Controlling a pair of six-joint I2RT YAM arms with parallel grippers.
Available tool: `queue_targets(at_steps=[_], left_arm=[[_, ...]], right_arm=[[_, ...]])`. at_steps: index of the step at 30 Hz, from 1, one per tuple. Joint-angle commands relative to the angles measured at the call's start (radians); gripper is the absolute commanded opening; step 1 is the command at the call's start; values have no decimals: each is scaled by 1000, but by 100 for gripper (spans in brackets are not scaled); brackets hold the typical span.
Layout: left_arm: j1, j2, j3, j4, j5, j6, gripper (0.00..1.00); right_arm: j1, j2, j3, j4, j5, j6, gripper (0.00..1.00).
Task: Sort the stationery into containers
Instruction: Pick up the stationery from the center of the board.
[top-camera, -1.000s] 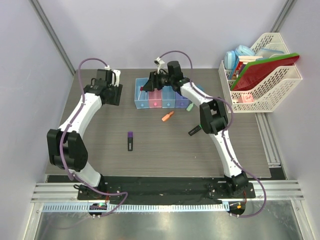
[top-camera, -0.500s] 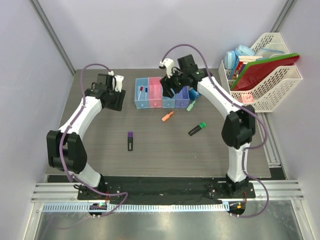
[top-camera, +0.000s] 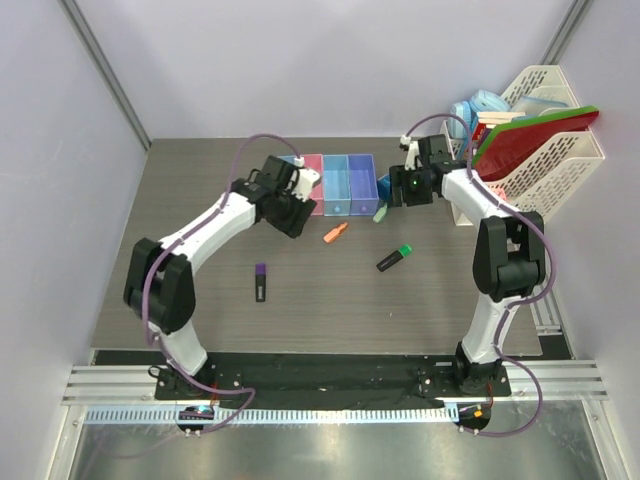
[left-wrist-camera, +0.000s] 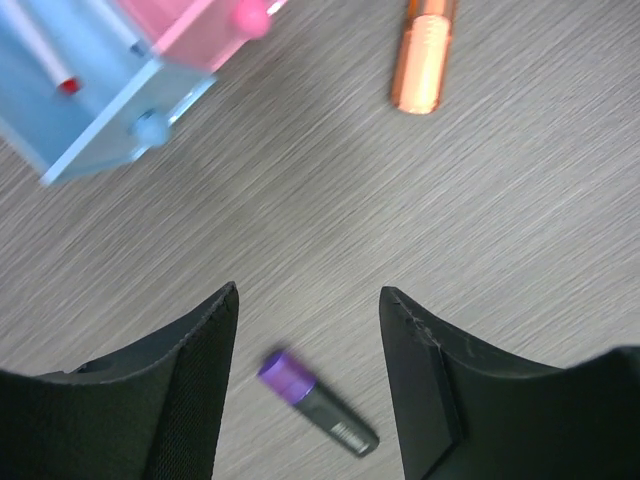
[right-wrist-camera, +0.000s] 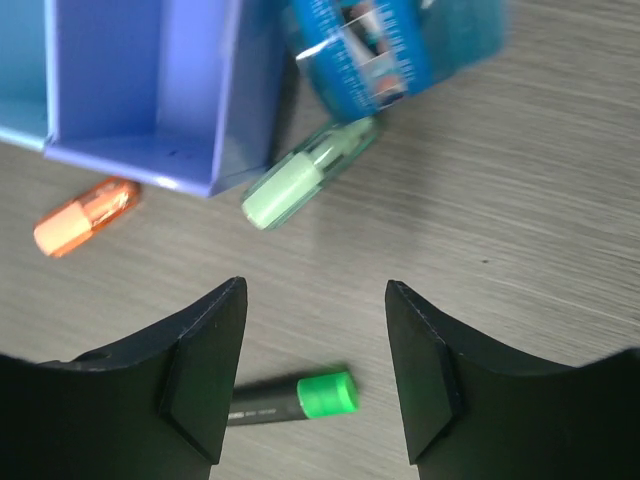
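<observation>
Row of four translucent rectangular bins (top-camera: 340, 186), far centre; red-tipped and blue-tipped white pens (left-wrist-camera: 42, 55) in the light-blue end bin.
Loose on the table, nearer than the bins: orange bit (top-camera: 335, 233), pale-green bit (right-wrist-camera: 300, 185), purple-capped black highlighter (top-camera: 260, 282), green-capped black highlighter (top-camera: 395, 257).
Round blue roll (right-wrist-camera: 390, 50): white print, blurred, unreadable.
Left gripper (left-wrist-camera: 308, 292), right gripper (right-wrist-camera: 315, 285): fingers spread, empty.

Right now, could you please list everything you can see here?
bins: four, blue, pink, blue, purple-blue, far centre.
pens: two seen, white, one red-capped, one blue-capped, leftmost bin.
purple highlighter: one, centre left.
green highlighter: one, centre right.
orange bit: one, before bins.
pale-green bit: one, by rightmost bin.
roll: one, blue, by rightmost bin.
file rack: one, white, far right.
folders: two, red, green, in rack.
left gripper: black fingers, open.
right gripper: black fingers, open.
</observation>
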Motion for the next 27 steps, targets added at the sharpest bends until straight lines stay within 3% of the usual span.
queue_targets(at_steps=[1, 8, 14, 27], left_arm=[[-52, 93, 88, 31, -64, -16, 60], [-97, 234, 162, 42, -138, -23, 62], [-135, 260, 165, 58, -145, -23, 63], [-167, 285, 173, 65, -141, -30, 64]], right_arm=[[2, -1, -4, 77, 31, 85, 63], [3, 94, 50, 104, 77, 188, 63], [2, 152, 70, 126, 142, 228, 63], [2, 221, 120, 164, 129, 278, 63]])
